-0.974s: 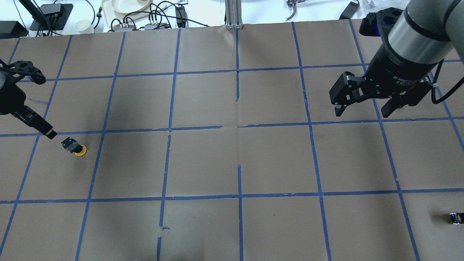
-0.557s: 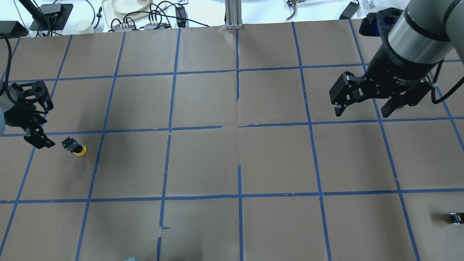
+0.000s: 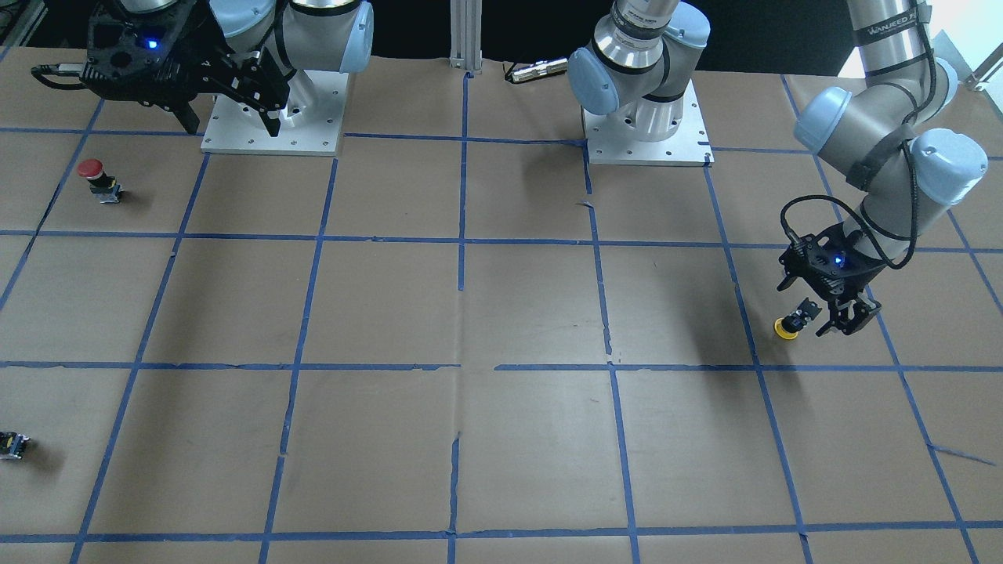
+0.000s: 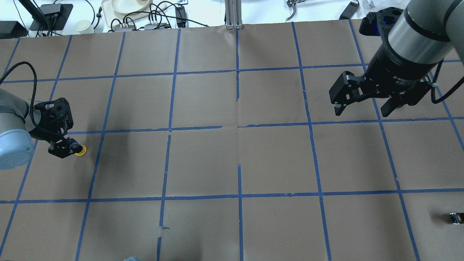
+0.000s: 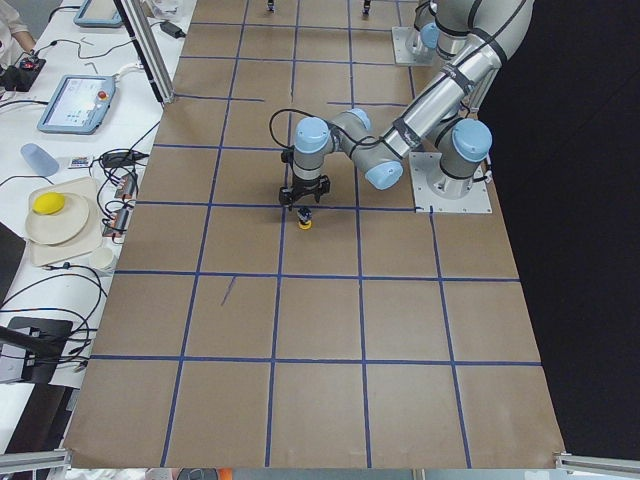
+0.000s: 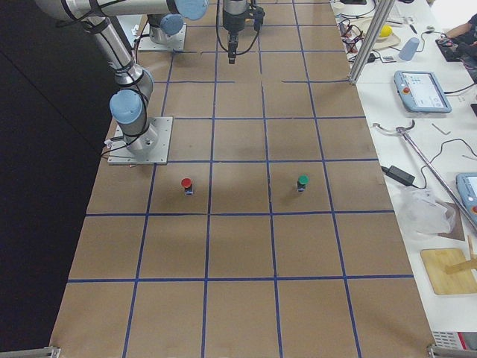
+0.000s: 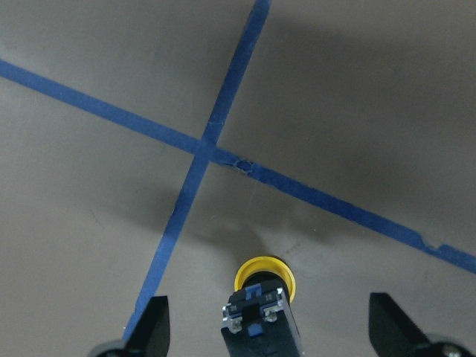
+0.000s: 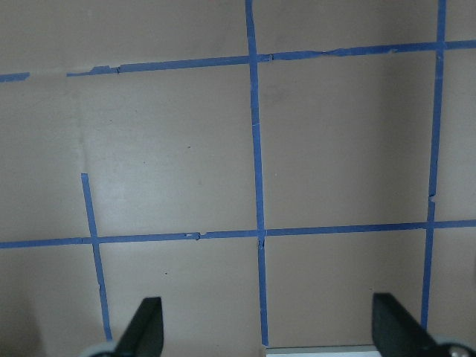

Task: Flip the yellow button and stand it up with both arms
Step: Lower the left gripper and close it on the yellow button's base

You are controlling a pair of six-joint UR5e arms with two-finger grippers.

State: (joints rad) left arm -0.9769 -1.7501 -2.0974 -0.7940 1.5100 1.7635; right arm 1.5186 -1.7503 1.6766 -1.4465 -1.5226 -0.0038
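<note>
Left gripper (image 4: 65,148) above the yellow button (image 4: 81,150), right gripper (image 4: 362,108) spread wide and well apart from it.
At the left edge of the overhead view, at mid-height, my left jaws are apart with both fingers still above the button's black body; in my wrist view neither touches it. The button lies on its side on the brown paper table (image 4: 232,163), just below a blue tape line (image 4: 137,129), yellow cap pointing frame-right past my fingertips. In the upper right my right gripper hangs above the table, jaws wide apart. Near the lower right edge sits a small black part (image 4: 455,218).
</note>
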